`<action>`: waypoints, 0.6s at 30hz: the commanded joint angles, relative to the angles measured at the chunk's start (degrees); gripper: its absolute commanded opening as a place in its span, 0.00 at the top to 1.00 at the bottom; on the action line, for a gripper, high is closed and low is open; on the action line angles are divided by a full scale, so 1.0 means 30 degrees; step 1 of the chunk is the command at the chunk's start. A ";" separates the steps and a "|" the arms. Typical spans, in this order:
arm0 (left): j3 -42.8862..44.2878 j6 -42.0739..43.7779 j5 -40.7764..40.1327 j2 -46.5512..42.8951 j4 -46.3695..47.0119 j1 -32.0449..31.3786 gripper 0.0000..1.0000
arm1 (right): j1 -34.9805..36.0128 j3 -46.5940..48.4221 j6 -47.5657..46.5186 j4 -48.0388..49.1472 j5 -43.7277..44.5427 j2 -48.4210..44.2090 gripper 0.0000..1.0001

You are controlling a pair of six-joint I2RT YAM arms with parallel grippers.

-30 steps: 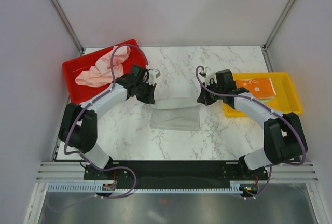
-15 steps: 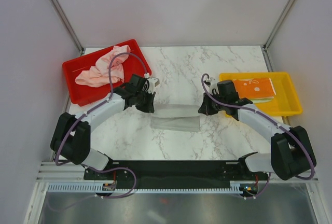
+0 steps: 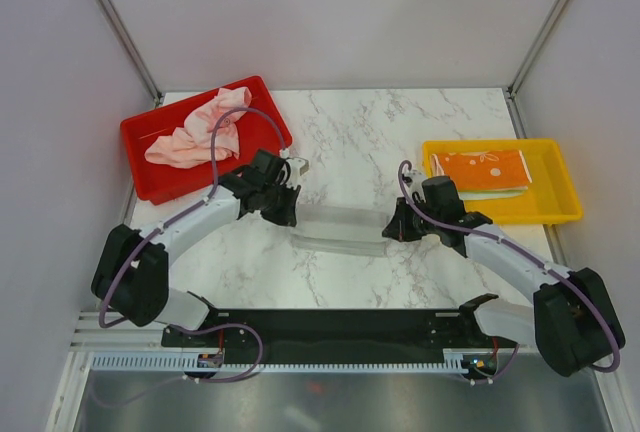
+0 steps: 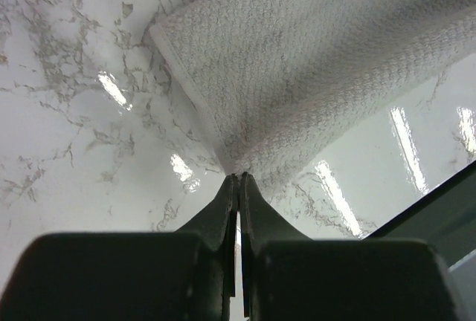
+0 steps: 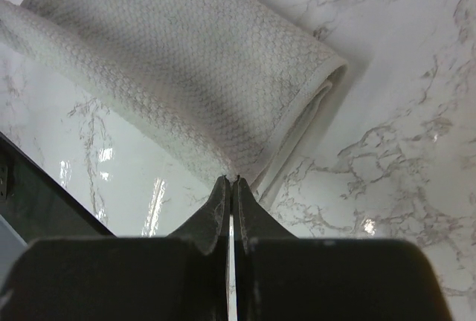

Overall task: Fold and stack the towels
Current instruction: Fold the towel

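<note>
The left gripper [image 3: 288, 214] and right gripper [image 3: 397, 229] are each pinched tight on an end of the grey-white towel [image 3: 340, 230], which stretches between them as a narrow, doubled band on the marble table [image 3: 350, 132]. In both wrist views the fingers are pressed flat together with a towel corner caught right at their tips, and the waffle-weave cloth fans out ahead of them onto the tabletop. A second ago the same towel lay as a much deeper rectangle between the two grippers, which were further from the arm bases. Half a second ago it was already shallower. Now both grippers have come nearer the bases, and the cloth between them has shrunk to a slim strip. The right arm has swung away from the yellow tray [image 3: 565, 192] behind it, so the cream and orange towel [image 3: 482, 168] lying there shows more fully than before. The peach-pink towel [image 3: 190, 137] is still crumpled in the red tray [image 3: 135, 142], behind and outboard of the left gripper, unchanged.
</note>
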 commanded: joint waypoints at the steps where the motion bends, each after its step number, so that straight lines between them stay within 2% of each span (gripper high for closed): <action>1: -0.0550 -0.0426 -0.0538 -0.0424 -0.0879 -0.0218 0.98 | 0.0349 -0.0996 0.1434 0.1277 0.0148 -0.0820 1.00; 8: -0.0639 -0.0660 -0.0948 0.0748 -0.1553 -0.1009 0.98 | 0.0877 -0.1966 0.2139 0.2012 0.0821 -0.0821 1.00; 11: -0.0610 -0.0777 -0.0859 0.1128 -0.1699 -0.1009 0.98 | 0.0907 -0.2143 0.2110 0.1751 0.1288 -0.0968 0.94; 14: -0.0405 -0.0894 -0.0947 0.1510 -0.2167 -0.1068 0.88 | 0.0907 -0.2114 0.2021 0.1428 0.1261 -0.0938 0.91; 15: -0.0347 -0.0953 -0.1441 0.1627 -0.2342 -0.1155 0.72 | 0.0878 -0.1998 0.2051 0.1165 0.1319 -0.0967 0.84; 16: -0.0230 -0.1157 -0.1793 0.1600 -0.2866 -0.1214 0.66 | 0.0906 -0.1649 0.2196 0.0438 0.1465 -0.1084 0.78; 17: 0.0148 -0.1246 -0.2145 0.1570 -0.3248 -0.1272 0.63 | 0.0907 -0.1413 0.2198 -0.0034 0.1582 -0.1230 0.68; 18: 0.0384 -0.1334 -0.2903 0.1251 -0.3571 -0.1360 0.59 | 0.0907 -0.1150 0.2169 -0.0619 0.1757 -0.1695 0.65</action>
